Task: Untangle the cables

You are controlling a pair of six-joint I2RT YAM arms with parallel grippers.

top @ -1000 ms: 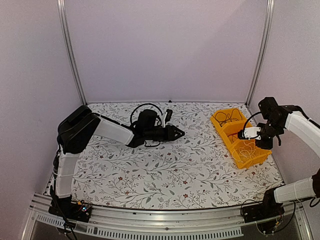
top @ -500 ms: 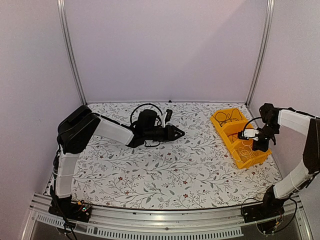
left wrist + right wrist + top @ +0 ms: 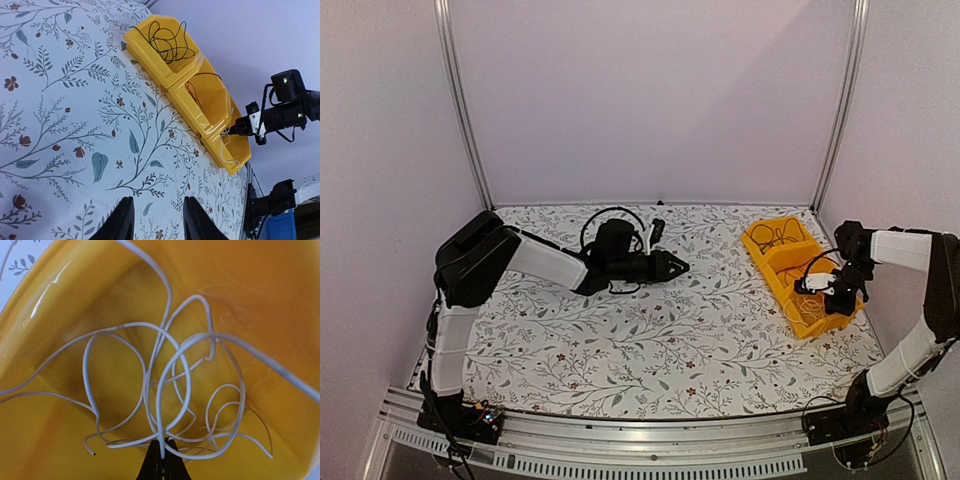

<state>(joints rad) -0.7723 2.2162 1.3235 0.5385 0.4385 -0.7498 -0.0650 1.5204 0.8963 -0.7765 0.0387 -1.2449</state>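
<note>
Floral-patterned table (image 3: 620, 340) carries a yellow bin (image 3: 772, 278) at its right side, with black cables (image 3: 167, 42) in the far compartment, a red cable (image 3: 192, 90) in the middle one and white cables (image 3: 260, 360) looped in the nearest. Inside that nearest compartment the right gripper (image 3: 161, 460) has its tips pressed together, pinching a white strand. Well apart from the bin, the left gripper (image 3: 156, 205) hangs over the cloth with its fingers spread.

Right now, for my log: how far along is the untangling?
Seemingly done: thin black cables sit in the far compartment of the yellow plastic bin, thin red cable in the middle one. In hand: the right jaws are shut on a thin white cable in the near compartment. Remaining: its loops look tangled.
</note>
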